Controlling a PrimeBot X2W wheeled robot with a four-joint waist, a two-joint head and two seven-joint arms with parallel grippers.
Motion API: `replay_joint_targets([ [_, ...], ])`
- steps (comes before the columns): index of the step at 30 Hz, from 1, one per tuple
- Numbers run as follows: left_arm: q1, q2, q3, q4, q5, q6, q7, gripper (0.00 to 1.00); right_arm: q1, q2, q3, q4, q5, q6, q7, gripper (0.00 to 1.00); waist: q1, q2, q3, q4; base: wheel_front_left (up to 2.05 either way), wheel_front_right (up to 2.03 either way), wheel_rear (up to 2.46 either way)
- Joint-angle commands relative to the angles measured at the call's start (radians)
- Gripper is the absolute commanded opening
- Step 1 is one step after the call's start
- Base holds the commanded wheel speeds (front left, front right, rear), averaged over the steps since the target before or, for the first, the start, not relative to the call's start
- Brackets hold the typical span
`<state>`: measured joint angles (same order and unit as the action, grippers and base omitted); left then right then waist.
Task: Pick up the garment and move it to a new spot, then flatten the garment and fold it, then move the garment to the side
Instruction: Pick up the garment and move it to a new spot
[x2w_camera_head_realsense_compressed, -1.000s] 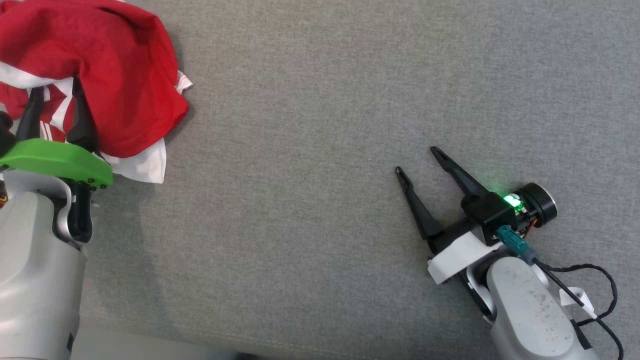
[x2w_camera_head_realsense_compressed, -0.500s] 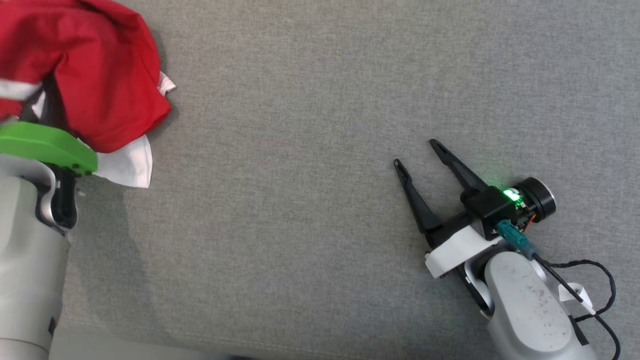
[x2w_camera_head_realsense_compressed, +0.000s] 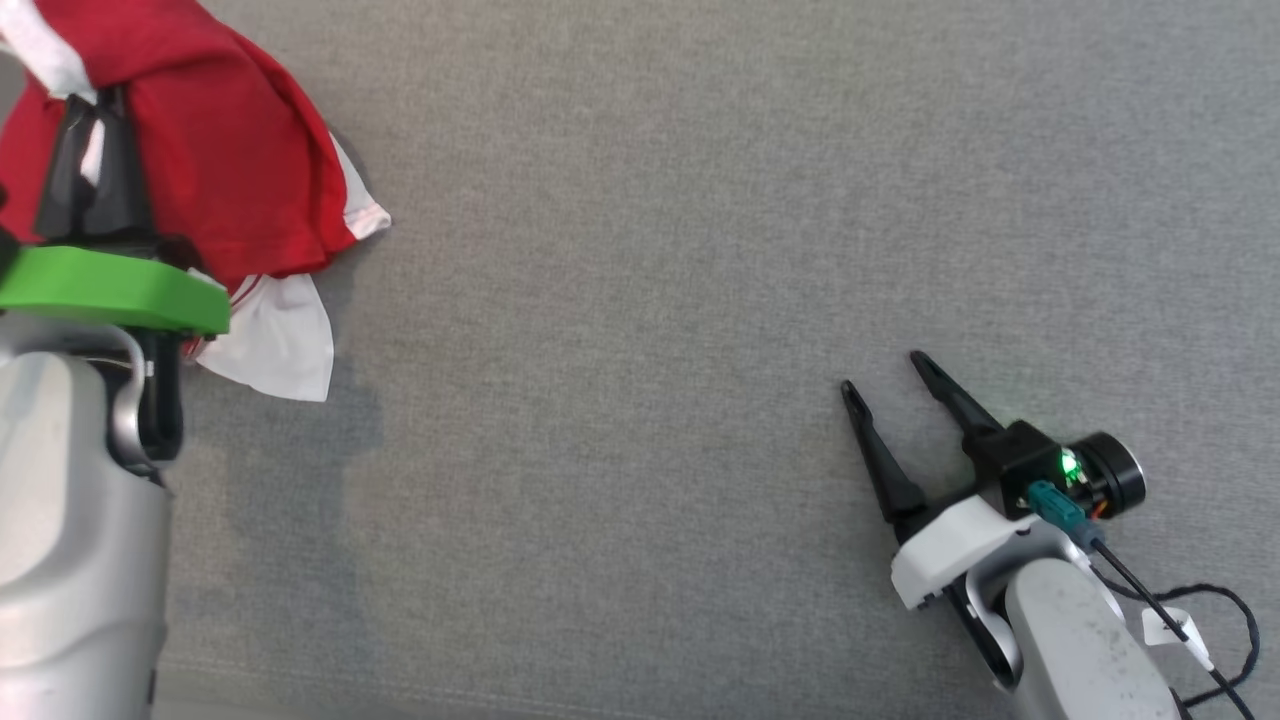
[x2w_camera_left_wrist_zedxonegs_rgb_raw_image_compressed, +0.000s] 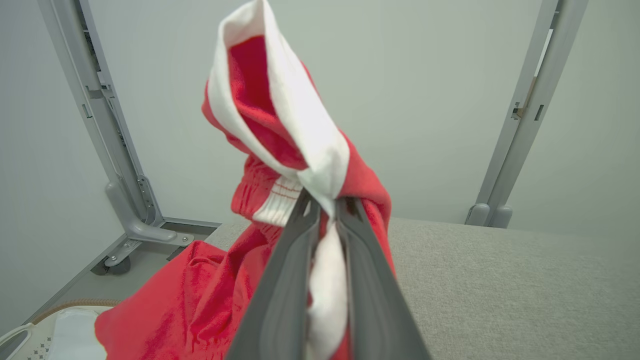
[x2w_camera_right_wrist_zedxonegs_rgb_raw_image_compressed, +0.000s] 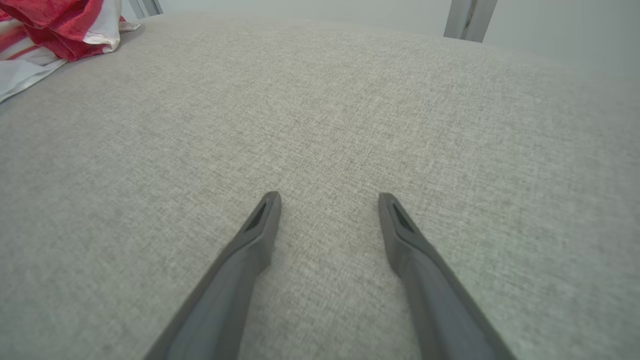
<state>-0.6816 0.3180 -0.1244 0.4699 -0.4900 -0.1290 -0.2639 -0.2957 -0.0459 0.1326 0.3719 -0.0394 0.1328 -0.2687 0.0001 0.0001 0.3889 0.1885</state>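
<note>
Garment (x2w_camera_left_wrist_zedxonegs_rgb_raw_image_compressed: 300, 130): soft matt cloth, red with white bands, ribbed at the elastic hem. Table cover (x2w_camera_head_realsense_compressed: 640, 300): coarse grey woven fabric, matt. Left gripper (x2w_camera_left_wrist_zedxonegs_rgb_raw_image_compressed: 327, 202) and right gripper (x2w_camera_right_wrist_zedxonegs_rgb_raw_image_compressed: 328, 197): smooth dark matt plastic. Green bracket (x2w_camera_head_realsense_compressed: 110, 290): smooth plastic, slight sheen. Right forearm shell (x2w_camera_head_realsense_compressed: 1090, 640): pale, smooth, speckled with scuffs. Frame posts (x2w_camera_left_wrist_zedxonegs_rgb_raw_image_compressed: 530, 110): grey metal, satin.
</note>
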Motion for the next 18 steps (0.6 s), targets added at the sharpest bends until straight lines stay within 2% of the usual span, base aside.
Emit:
replay_joint_targets([
  [1,0.022,-0.014,-0.005,-0.029,0.014,-0.003,-0.001,0.0,0.034,-0.01,-0.011,0.012,0.014,-0.004,0.007,1.0,-0.0001,-0.0001,-0.057,-0.024,0.0,0.0,0.0],
  [5,0.046,-0.035,-0.061,-0.1,0.031,-0.003,-0.001,0.0,0.065,-0.007,-0.009,0.001,0.045,-0.003,0.004,1.0,-0.0001,-0.0001,-0.104,-0.063,0.0,0.0,0.0],
  [9,0.055,-0.053,-0.129,-0.15,0.034,-0.003,-0.001,0.0,0.087,-0.007,0.001,-0.013,0.072,-0.003,0.004,1.0,-0.0001,-0.0001,-0.131,-0.13,0.0,0.0,0.0],
  [18,0.053,-0.103,-0.272,-0.139,0.013,-0.003,-0.001,0.0,0.099,-0.007,0.046,-0.067,0.129,-0.003,0.004,1.0,-0.0001,-0.0001,-0.14,-0.311,0.0,0.0,0.0],
])
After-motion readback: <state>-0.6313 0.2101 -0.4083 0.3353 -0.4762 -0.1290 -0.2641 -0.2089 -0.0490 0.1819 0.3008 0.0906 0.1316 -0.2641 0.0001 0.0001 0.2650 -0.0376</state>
